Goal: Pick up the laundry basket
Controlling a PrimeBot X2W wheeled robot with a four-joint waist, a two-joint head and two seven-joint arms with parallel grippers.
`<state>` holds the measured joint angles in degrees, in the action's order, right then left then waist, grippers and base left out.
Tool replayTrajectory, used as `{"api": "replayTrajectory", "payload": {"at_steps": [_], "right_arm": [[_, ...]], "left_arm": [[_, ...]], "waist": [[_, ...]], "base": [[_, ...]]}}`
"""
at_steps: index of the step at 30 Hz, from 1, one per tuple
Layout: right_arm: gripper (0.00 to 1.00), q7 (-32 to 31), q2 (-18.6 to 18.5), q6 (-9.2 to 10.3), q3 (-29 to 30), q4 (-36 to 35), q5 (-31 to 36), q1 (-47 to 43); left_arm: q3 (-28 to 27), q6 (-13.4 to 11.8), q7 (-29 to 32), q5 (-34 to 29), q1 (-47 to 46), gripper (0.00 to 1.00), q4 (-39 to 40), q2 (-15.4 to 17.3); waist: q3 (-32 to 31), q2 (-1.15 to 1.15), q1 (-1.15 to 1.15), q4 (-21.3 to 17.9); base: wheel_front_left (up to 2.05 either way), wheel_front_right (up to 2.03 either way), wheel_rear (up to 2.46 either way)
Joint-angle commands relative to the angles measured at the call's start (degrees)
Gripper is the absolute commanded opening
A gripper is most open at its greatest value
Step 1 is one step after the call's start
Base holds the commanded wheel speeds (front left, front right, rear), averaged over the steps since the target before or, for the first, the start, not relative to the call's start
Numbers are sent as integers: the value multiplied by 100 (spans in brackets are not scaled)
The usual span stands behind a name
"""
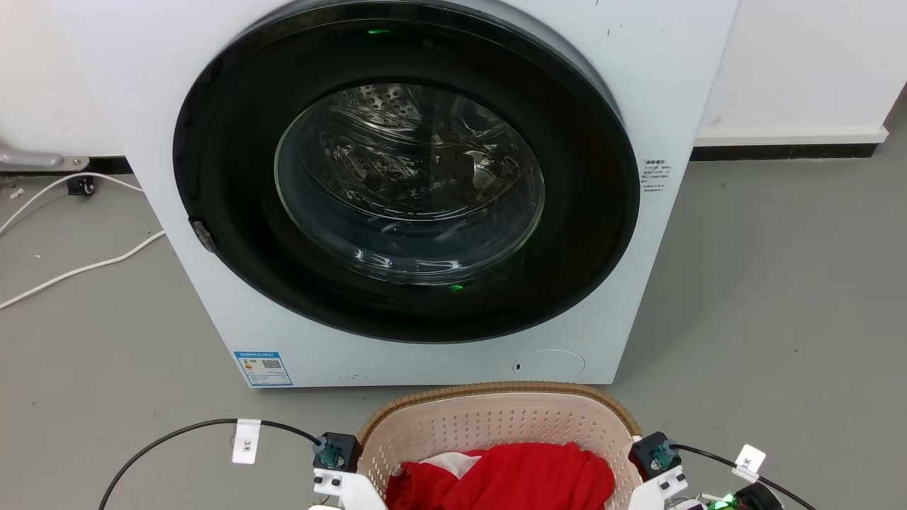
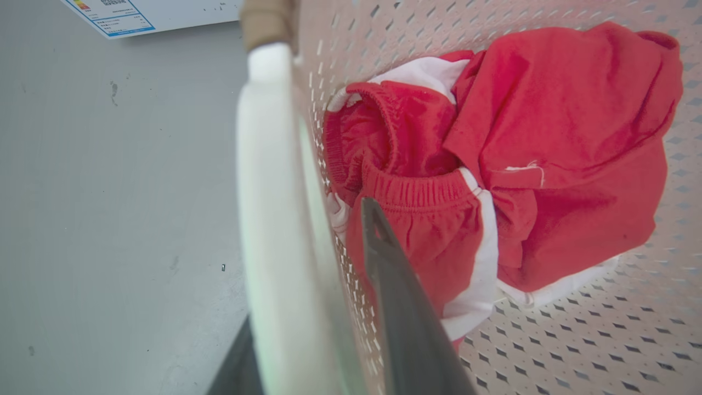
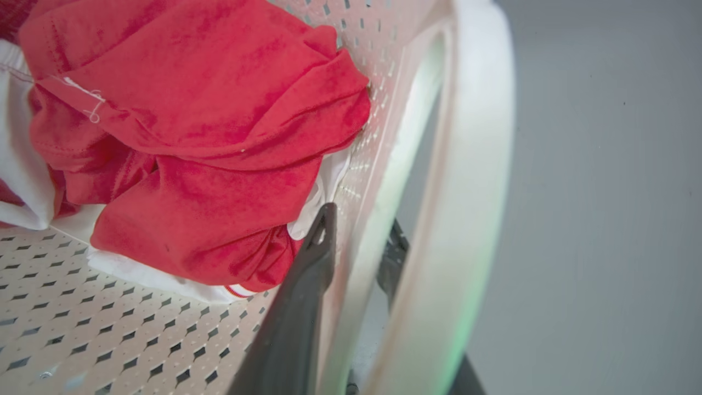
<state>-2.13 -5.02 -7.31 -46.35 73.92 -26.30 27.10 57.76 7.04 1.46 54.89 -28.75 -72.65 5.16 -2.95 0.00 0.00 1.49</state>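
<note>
The laundry basket [image 1: 496, 418], cream perforated plastic with a brown woven rim, stands on the floor just before the washing machine and holds red and white clothes [image 1: 506, 478]. My two wrists flank it at its left side [image 1: 333, 453] and right side [image 1: 655, 453]. My left gripper [image 2: 307, 285] straddles the basket's side wall and white loop handle [image 2: 269, 219], with one dark finger [image 2: 395, 296] inside against the wall. My right gripper [image 3: 359, 225] pinches the opposite wall, one finger [image 3: 307, 285] inside and the other between the wall and the loop handle [image 3: 466, 219].
A white front-loading washing machine [image 1: 212, 297] with its round dark door [image 1: 407, 177] shut stands right behind the basket. White cables [image 1: 78, 269] lie on the grey floor at the left. Black cables [image 1: 177, 432] run from both wrists. Bare floor lies to the right.
</note>
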Motion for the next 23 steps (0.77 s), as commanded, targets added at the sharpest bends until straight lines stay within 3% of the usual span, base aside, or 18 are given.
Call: {"api": "replayTrajectory", "payload": {"at_steps": [1, 23], "right_arm": [[0, 17, -54, -32, -84, -19, 35, 51], [0, 51, -56, -32, -177, -19, -51, 46]], "left_arm": [[70, 74, -21, -30, -114, 0, 16, 37], [292, 74, -69, 204, -128, 0, 11, 39]], "waist": [[1, 0, 0, 1], [-19, 0, 0, -9]], "base": [[0, 0, 0], [0, 0, 0]]}}
